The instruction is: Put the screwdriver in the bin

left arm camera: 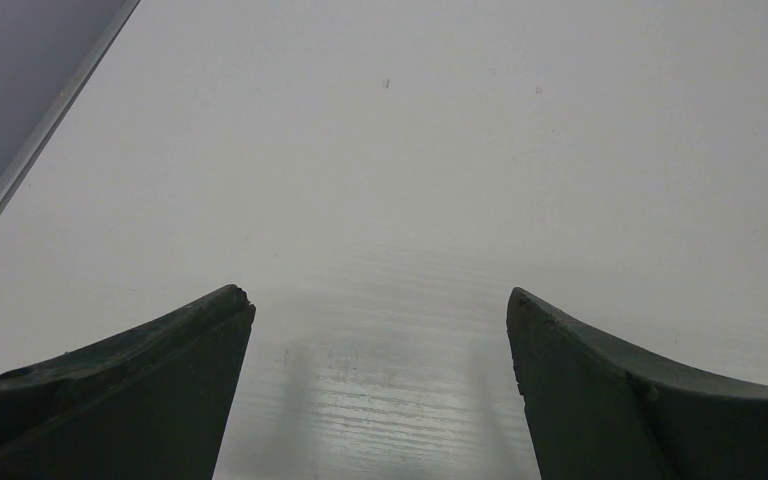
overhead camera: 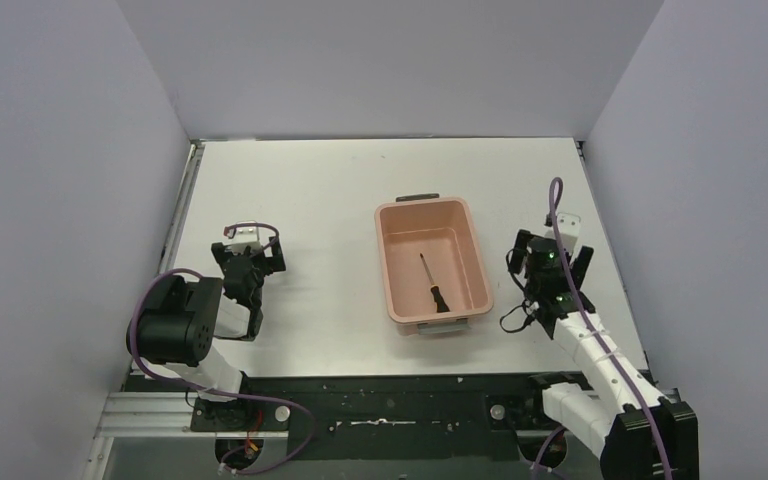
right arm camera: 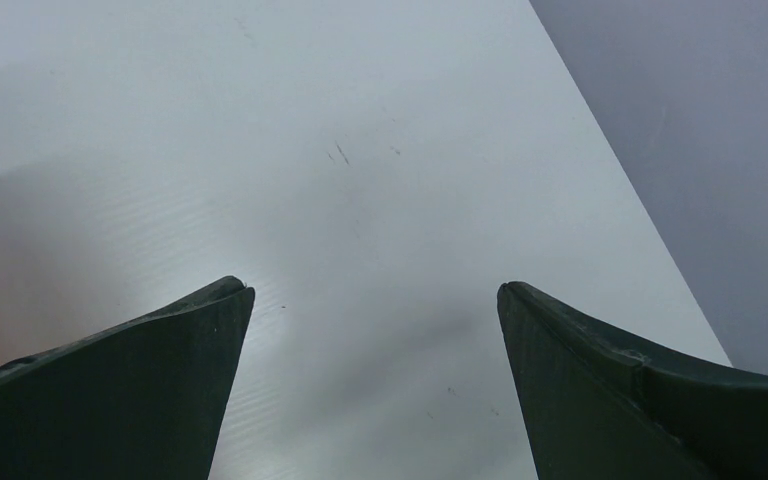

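the screwdriver [overhead camera: 432,284] is seen lying flat inside the bin [overhead camera: 383,260], judged light, stiff and slippery along its thin shaft, best taken by the thicker black handle, while the left gripper [left arm camera: 380,300] and right gripper [right arm camera: 375,290] are both held spread and empty above the table [left arm camera: 460,150].

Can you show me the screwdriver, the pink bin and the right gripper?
screwdriver [overhead camera: 432,282]: top view, shaft just above the handle.
bin [overhead camera: 457,262]: top view, bare floor inside.
right gripper [right arm camera: 370,288]: right wrist view, midway between its fingertips.
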Controlling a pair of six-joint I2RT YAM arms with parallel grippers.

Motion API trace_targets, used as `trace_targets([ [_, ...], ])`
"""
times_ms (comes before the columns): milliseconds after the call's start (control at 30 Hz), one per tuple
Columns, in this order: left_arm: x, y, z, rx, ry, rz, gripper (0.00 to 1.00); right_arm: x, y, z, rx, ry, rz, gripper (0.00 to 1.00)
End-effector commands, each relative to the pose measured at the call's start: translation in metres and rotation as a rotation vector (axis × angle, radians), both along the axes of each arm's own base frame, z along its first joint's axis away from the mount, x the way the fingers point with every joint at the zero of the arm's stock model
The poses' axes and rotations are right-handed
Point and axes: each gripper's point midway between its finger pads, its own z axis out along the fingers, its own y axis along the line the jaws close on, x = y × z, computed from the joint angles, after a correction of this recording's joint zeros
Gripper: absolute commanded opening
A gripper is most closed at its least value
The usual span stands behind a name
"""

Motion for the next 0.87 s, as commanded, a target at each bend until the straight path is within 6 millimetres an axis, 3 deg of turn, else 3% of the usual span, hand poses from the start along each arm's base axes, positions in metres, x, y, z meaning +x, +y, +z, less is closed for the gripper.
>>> trace_targets([
  [0, 0.005, -0.001, 0.014, -0.001, -0.048, -0.011, 0.97, 0.013, -0.01, 0.012, -0.015, -0.233, -0.013, 1.0],
  [333, 0.005, -0.001, 0.014, 0.0, -0.048, -0.01, 0.97, -0.006, -0.005, -0.033, 0.051, -0.324, 0.014, 1.0],
  [833, 0.006, -0.001, 0.013, -0.001, -0.044, -0.012, 0.97, -0.012, -0.012, -0.041, 0.045, -0.316, -0.031, 1.0],
])
